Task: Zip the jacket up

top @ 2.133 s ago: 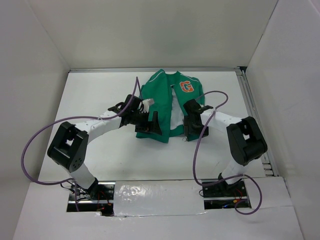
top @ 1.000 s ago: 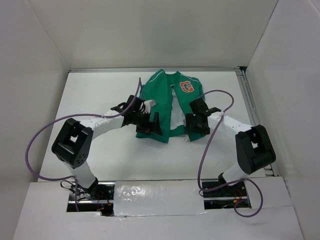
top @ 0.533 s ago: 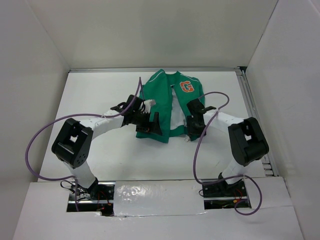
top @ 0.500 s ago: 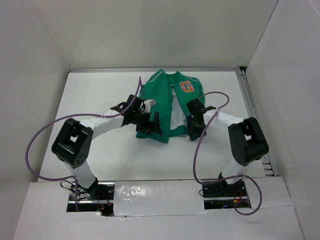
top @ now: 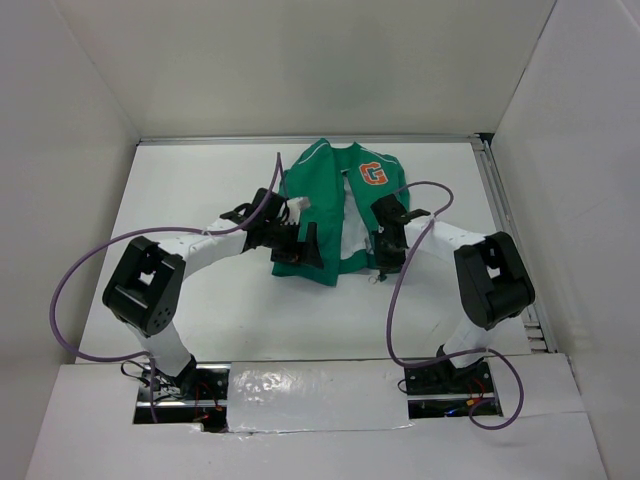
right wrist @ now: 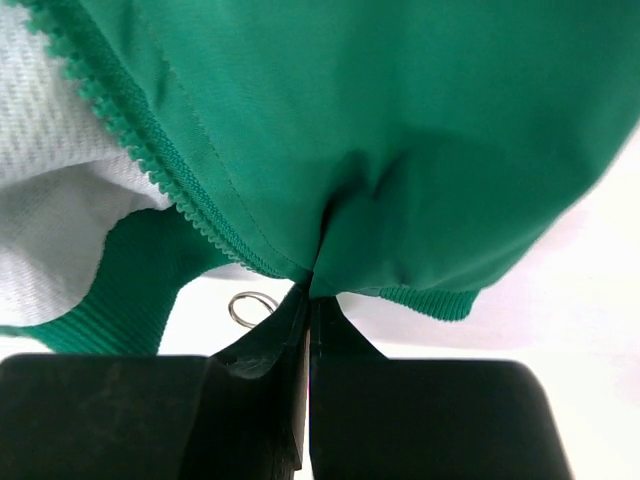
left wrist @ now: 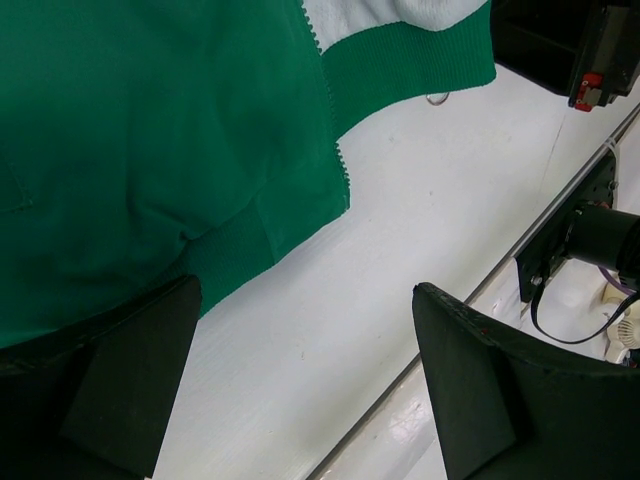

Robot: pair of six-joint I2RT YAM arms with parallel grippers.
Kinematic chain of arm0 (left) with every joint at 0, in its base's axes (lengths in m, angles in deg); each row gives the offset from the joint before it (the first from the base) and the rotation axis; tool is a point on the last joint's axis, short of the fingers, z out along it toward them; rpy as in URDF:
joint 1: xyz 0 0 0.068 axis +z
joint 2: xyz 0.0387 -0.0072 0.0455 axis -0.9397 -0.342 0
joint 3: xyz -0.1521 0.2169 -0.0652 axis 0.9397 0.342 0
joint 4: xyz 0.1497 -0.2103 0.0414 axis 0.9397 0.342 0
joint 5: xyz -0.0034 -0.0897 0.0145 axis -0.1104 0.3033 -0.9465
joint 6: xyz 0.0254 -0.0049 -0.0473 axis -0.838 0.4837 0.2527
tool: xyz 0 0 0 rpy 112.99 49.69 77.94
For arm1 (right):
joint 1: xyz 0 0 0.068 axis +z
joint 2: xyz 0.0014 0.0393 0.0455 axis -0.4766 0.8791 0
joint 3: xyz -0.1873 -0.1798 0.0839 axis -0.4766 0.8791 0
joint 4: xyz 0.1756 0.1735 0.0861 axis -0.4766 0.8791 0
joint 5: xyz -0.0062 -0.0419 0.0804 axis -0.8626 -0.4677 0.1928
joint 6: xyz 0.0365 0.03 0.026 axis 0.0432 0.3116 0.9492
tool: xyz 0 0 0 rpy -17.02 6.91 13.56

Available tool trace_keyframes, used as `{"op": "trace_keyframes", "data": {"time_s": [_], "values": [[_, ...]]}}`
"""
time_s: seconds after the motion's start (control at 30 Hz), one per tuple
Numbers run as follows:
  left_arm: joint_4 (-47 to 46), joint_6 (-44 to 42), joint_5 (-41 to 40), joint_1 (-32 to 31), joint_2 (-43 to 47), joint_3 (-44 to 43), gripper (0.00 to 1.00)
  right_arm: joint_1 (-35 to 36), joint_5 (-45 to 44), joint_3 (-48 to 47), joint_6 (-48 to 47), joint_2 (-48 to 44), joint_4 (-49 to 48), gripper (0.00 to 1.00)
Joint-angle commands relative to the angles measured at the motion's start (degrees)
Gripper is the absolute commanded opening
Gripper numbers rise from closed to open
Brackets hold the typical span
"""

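The green jacket (top: 320, 200) lies open on the white table, its orange "G" patch (top: 373, 173) at the upper right and pale lining (top: 352, 222) showing down the middle. My right gripper (right wrist: 310, 290) is shut on a fold of the jacket's right front panel (right wrist: 400, 150), just beside the zipper teeth (right wrist: 140, 150) and above the ribbed hem. A small metal ring (right wrist: 250, 305) lies on the table next to those fingers. My left gripper (left wrist: 300, 390) stands wide open over the table at the left panel's ribbed hem (left wrist: 250, 245), holding nothing.
White walls enclose the table on three sides. A metal rail (top: 505, 230) runs along the right edge. Purple cables (top: 70, 290) loop off both arms. In the left wrist view the right arm's black gripper body (left wrist: 560, 45) shows at the top right.
My right gripper has closed from open onto the jacket's right front edge near the hem and shifted slightly. The left arm and gripper have not moved.
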Motion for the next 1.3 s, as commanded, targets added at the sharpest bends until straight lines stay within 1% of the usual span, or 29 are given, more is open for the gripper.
{"op": "trace_keyframes", "data": {"time_s": [0.0, 0.03, 0.07, 0.1, 0.13, 0.23, 0.3, 0.4, 0.47, 0.5, 0.6, 0.83, 0.87, 0.9, 0.93, 0.97, 1.0, 1.03, 1.1, 1.17, 1.2, 1.27], "values": [[-0.5, -0.7, 0.4, 0.3, 2.7, -1.0, 0.99, -0.2, 5.4, 1.2, -0.5, -0.6, -2.1, 0.00], [-0.4, -0.7, 0.3, 0.3, 2.8, -1.0, 0.99, -0.4, 6.8, 1.7, -0.2, -1.0, -2.4, 0.00], [-0.4, -0.7, 0.3, 0.3, 3.0, -1.0, 0.99, -0.9, 7.9, 2.0, -0.2, -1.7, -2.6, 0.03], [-0.5, -0.9, 0.6, 0.3, 3.2, -1.0, 0.99, -1.3, 9.4, 3.0, -0.4, -2.0, -3.3, 0.17], [-0.5, -0.8, 0.5, 0.3, 3.2, -1.0, 0.99, -1.7, 11.1, 3.3, -0.1, -2.3, -3.7, 0.25], [-0.5, -0.8, 0.9, 0.3, 2.9, -1.3, 0.99, -2.8, 12.0, 5.2, 0.4, -3.2, -4.8, 0.26], [-0.5, -0.9, 1.0, 0.3, 2.7, -1.5, 0.99, -3.5, 12.3, 5.8, 0.8, -3.4, -4.7, 0.32], [-0.6, -0.9, 1.3, 0.3, 2.2, -1.7, 0.99, -4.3, 13.7, 6.8, 0.9, -4.1, -5.7, 0.32], [-0.4, -1.0, 1.5, 0.3, 1.9, -2.0, 0.99, -5.4, 17.3, 7.3, 0.3, -5.0, -6.6, 0.39], [-0.4, -1.0, 1.7, 0.3, 2.0, -2.0, 0.99, -5.6, 18.0, 7.5, 0.4, -5.2, -7.0, 0.39], [-0.6, -1.0, 1.7, 0.3, 1.8, -2.4, 0.99, -5.9, 16.8, 8.0, 0.9, -5.8, -7.2, 0.30], [0.6, -1.1, 0.6, 0.3, 1.1, -3.3, 0.99, -3.4, 10.8, 6.2, 2.4, -0.9, -5.1, 0.26], [0.9, -1.1, 0.3, 0.2, 1.1, -3.6, 0.99, -2.9, 10.2, 5.9, 2.7, -0.2, -4.7, 0.24], [1.1, -1.1, -0.4, 0.2, 1.0, -3.9, 0.99, -2.5, 9.1, 5.6, 3.9, 0.1, -4.5, 0.15], [1.6, -1.1, -0.7, 0.1, 1.1, -3.8, 0.99, -1.9, 7.2, 5.4, 4.3, 0.6, -4.4, 0.11], [1.8, -1.1, -1.0, 0.0, 1.4, -3.9, 0.99, -0.7, 6.5, 4.7, 4.6, 0.8, -3.6, 0.03], [2.1, -1.1, -1.6, -0.2, 1.6, -3.9, 0.99, -0.1, 5.1, 4.2, 6.4, 0.7, -3.3, 0.00], [2.4, -1.3, -1.9, -0.3, 1.9, -3.9, 0.99, 0.4, 3.7, 3.9, 6.6, 0.3, -3.0, 0.00], [3.0, -1.4, -3.3, -1.1, 2.5, -3.9, 0.99, 2.0, 3.3, 4.3, 7.3, -1.5, -4.2, 0.00], [4.2, -2.1, -4.1, -2.1, 2.7, -4.3, 0.99, 3.1, 2.1, 5.2, 8.1, -6.5, -5.8, 0.00], [4.7, -2.0, -5.5, -2.4, 2.5, -4.5, 0.99, 3.2, 1.8, 5.4, 8.7, -10.8, -6.4, 0.00], [6.6, -2.7, -6.1, -3.3, 1.6, -5.3, 0.99, 3.6, 2.4, 6.8, 8.5, -15.4, -8.8, 0.00]]}}
